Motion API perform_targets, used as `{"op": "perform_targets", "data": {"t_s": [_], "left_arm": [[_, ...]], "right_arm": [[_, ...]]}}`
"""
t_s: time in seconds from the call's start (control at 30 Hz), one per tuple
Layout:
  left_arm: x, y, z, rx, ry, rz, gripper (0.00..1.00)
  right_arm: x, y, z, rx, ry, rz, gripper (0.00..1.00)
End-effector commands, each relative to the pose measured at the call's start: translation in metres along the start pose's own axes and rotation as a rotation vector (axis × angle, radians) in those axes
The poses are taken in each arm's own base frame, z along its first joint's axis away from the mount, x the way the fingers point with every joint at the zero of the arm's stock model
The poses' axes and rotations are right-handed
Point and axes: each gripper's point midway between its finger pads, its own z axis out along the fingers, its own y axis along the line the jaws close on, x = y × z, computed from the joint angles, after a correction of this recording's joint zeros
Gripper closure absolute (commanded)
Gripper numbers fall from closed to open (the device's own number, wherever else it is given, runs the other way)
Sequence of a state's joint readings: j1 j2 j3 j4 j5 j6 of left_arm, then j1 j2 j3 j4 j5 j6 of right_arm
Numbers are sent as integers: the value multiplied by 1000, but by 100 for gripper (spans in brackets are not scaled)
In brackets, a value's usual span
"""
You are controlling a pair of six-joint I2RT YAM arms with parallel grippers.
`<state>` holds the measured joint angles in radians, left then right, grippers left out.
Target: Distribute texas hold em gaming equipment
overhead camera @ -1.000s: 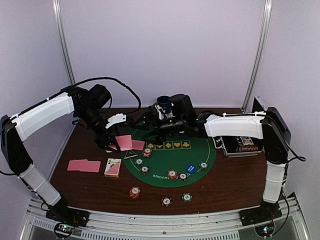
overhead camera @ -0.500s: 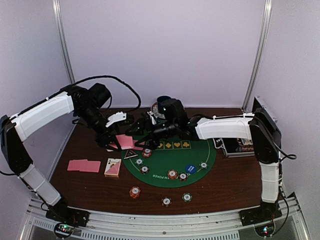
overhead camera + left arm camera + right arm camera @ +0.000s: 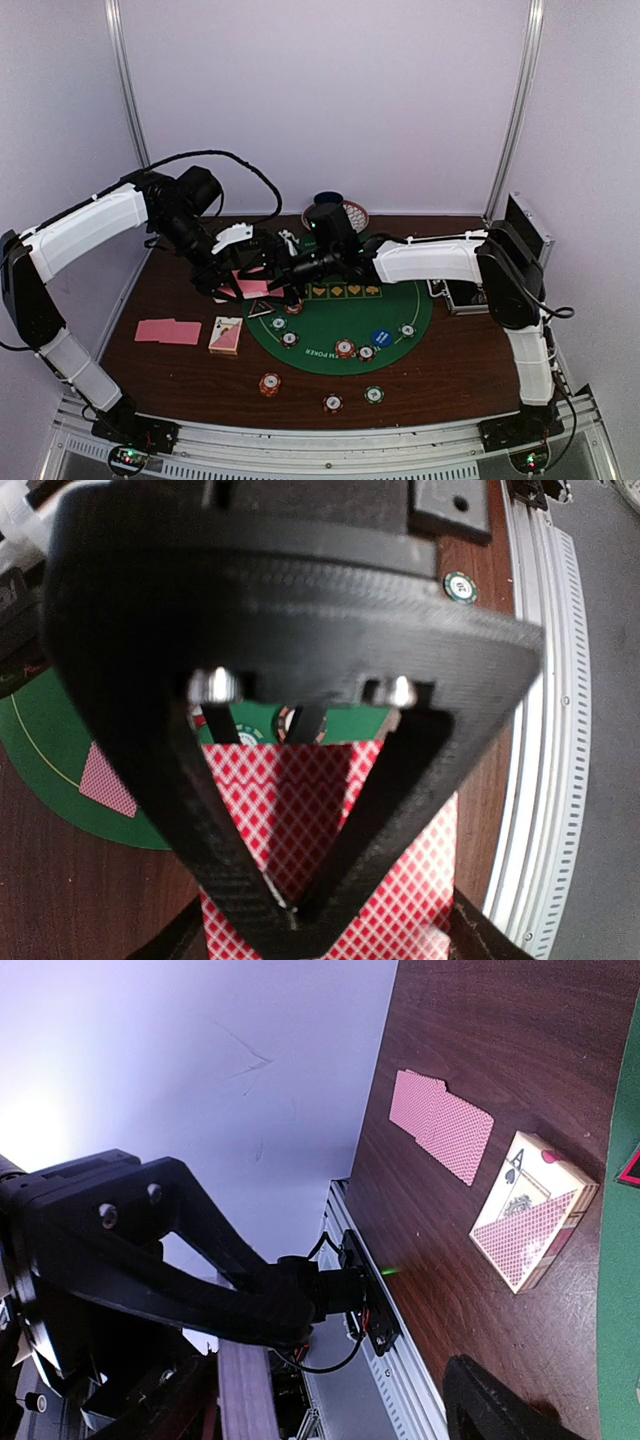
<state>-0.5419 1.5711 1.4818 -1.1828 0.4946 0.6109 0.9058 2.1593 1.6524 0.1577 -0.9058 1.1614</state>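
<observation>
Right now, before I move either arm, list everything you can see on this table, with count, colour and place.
Mat: one, green, round, table centre.
Held cards: count unclear, pink-backed, in left end effector.
Mat card: one, pink-backed, on mat.
Loose cards: two, pink, overlapping, left of mat.
Card pack: one, white-pink, beside loose cards.
Mat chips: about six, mixed colours, on mat.
Table chips: three, orange, red, green, on the table in front of the mat.
Blue disc: one, on mat.
Triangle marker: one, black-red, mat's left edge.
Cup: one, dark blue, on saucer, far edge.
Case: one, black, right of mat.
Left end effector: shut on held cards.
Right end effector: open, near held cards.
</observation>
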Motion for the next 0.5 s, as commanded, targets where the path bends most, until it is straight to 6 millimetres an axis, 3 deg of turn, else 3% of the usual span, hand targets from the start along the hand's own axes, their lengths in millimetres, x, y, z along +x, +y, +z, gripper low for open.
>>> {"op": "perform_targets", "data": {"t_s": [0.0,0.13,0.47], "left_arm": [[-16,2,-11,-13,-64,19,100],[-16,2,-11,-14,-65,20,100],[-16,0,-12,-14,-69,23,100]], "right_arm": [[0,9,7,-28,25,-8,19],[1,0,6,-12,34,8,22],[4,-13,-21,39,31,16,32]]}}
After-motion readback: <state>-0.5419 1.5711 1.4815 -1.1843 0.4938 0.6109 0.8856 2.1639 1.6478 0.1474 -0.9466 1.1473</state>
